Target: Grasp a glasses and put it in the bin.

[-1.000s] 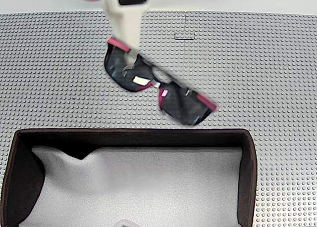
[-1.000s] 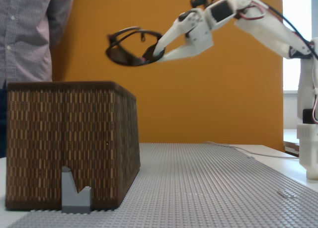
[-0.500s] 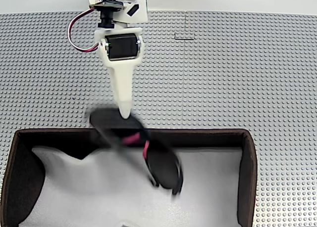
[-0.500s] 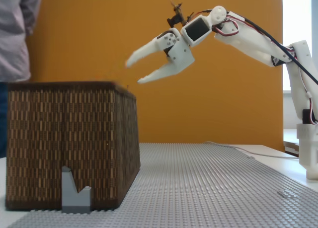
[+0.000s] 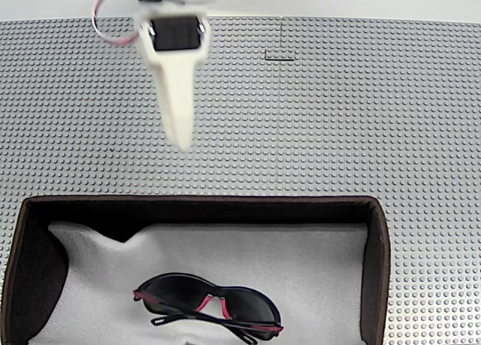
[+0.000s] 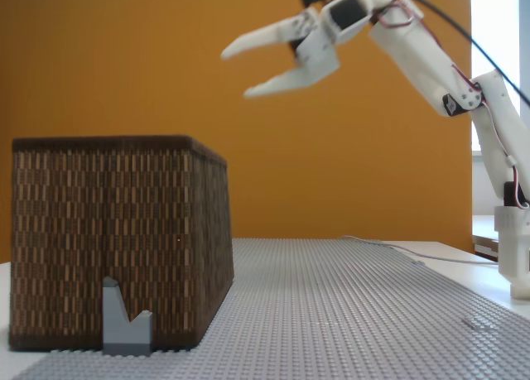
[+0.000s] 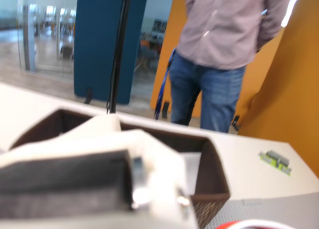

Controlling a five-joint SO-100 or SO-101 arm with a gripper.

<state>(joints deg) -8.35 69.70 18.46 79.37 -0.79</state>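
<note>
Glasses (image 5: 210, 310) lie inside the bin (image 5: 376, 262); hand (image 6: 244, 72) gapes above.

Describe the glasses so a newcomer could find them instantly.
Look in the brown-walled bin at the bottom of a fixed view. On its white lumpy lining lie the sunglasses: dark wraparound lenses, thin black frame, pink-red accents, the only dark item on the lining.

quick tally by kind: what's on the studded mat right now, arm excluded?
Sunglasses: 1, lying inside the box
Box: 1, brown walls, white lining
Small grey block: 1, against the box's wall in a fixed view
Total: 3
</note>
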